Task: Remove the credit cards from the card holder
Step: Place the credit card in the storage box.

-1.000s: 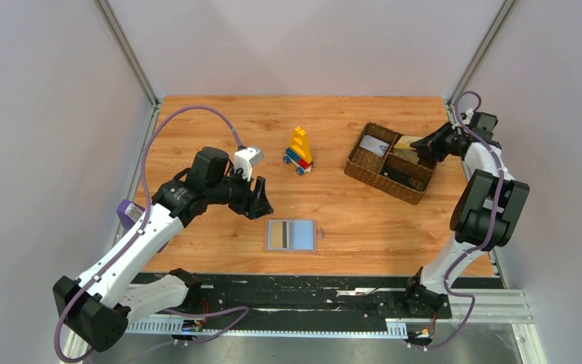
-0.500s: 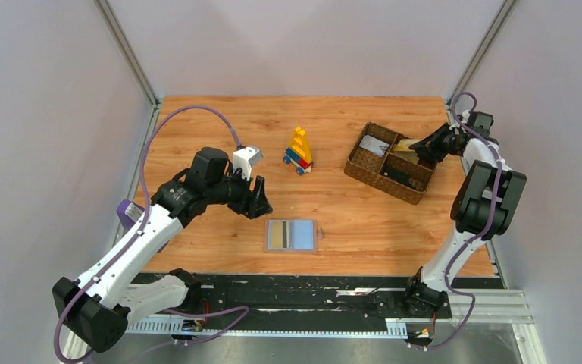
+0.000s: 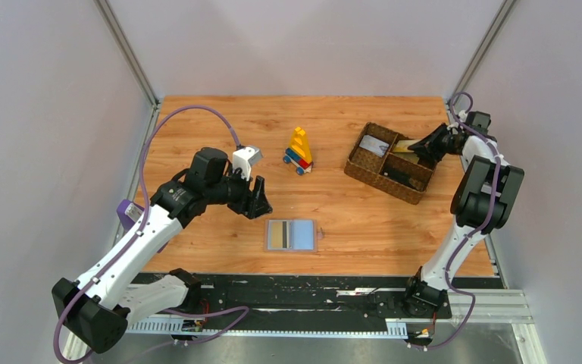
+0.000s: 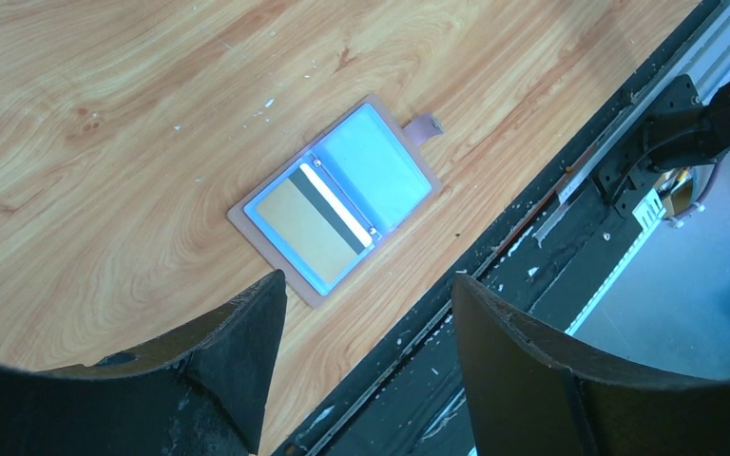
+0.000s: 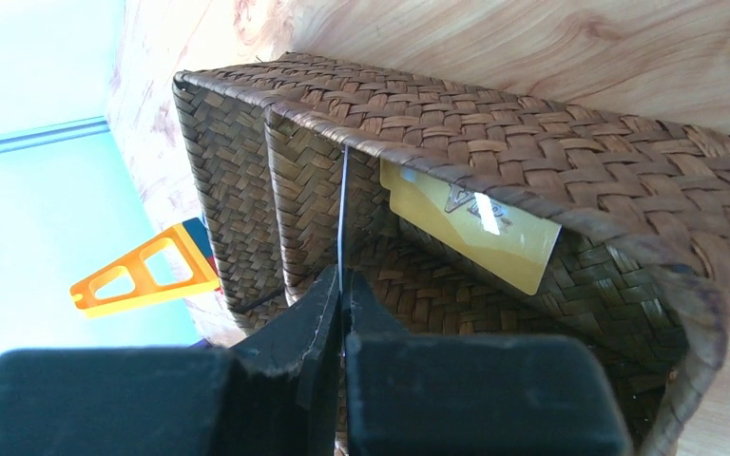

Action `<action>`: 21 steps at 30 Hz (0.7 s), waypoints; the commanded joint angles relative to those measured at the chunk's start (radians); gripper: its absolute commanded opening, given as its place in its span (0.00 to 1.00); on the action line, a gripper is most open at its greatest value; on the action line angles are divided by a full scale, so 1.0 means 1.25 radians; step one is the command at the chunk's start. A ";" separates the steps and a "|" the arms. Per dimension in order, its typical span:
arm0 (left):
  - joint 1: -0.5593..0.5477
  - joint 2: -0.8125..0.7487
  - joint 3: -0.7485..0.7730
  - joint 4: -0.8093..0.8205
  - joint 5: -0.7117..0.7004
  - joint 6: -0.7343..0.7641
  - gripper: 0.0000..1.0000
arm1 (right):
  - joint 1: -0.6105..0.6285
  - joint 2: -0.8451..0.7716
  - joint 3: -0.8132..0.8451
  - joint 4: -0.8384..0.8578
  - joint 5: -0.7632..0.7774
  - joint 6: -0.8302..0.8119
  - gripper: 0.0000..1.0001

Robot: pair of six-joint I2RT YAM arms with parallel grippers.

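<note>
Pinching a thin card [image 5: 342, 204] edge-on between the pressed-together tips of the right claw [image 5: 342, 285], just inside a compartment of the woven basket [image 5: 551, 133]. Cannot tell its colour from the edge alone. Probably holding it upright to slip it down into a narrow compartment rather than lay it across the rim. Beside it, leaning on the outer wall of the same compartment, a gold card [image 5: 470, 223]. In the overhead view, a pale card [image 3: 376, 146] in the far corner compartment too.

Hovering with the left claw [image 4: 366, 290] spread wide and empty over the counter [image 4: 105, 114], just short of the card holder [image 4: 380, 166]. Lying open and flat near the counter's front edge, with a pink tab [image 4: 425, 127] sticking out of one side, a tan card [image 4: 309, 228] with a dark stripe in one panel, and bare blue in the other. Judging by that, one card left to pull.

Little room on the near side, between holder and black rail [image 4: 409, 380]. Plenty of bare wood on the far side, with the block toy [image 3: 299, 150] well apart. Best to come in from the wood side and draw the card along its panel, so as not to shove the thin holder toward the rail.
</note>
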 commanded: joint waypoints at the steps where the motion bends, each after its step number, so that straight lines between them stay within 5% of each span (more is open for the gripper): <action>1: 0.005 -0.017 0.008 0.003 -0.005 0.023 0.73 | -0.004 0.031 0.043 -0.004 -0.030 -0.032 0.03; 21: 0.005 -0.017 0.010 0.002 -0.011 0.023 0.73 | -0.004 0.059 0.079 -0.035 0.033 -0.042 0.20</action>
